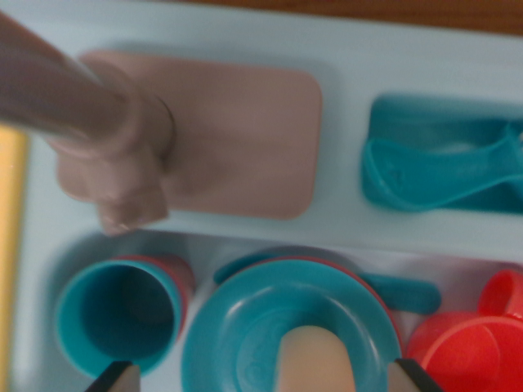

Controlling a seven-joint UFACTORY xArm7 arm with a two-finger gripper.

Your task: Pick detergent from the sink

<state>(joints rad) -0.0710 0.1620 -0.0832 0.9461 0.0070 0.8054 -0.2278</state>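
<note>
The pincer [260, 377] hangs spread and empty, its two tips at the bottom edge flanking a beige rounded thing [315, 359], probably the detergent's cap, at six o'clock. That thing sits in a teal plate [245, 327] in the sink [359, 249]; the straddle suggests lining up for a grasp. A teal cup [114, 314] lies at eight o'clock, a red cup [470, 343] at four. The pink faucet [106, 139] stands at ten o'clock, a teal spoon [433, 167] in its tray at two.
</note>
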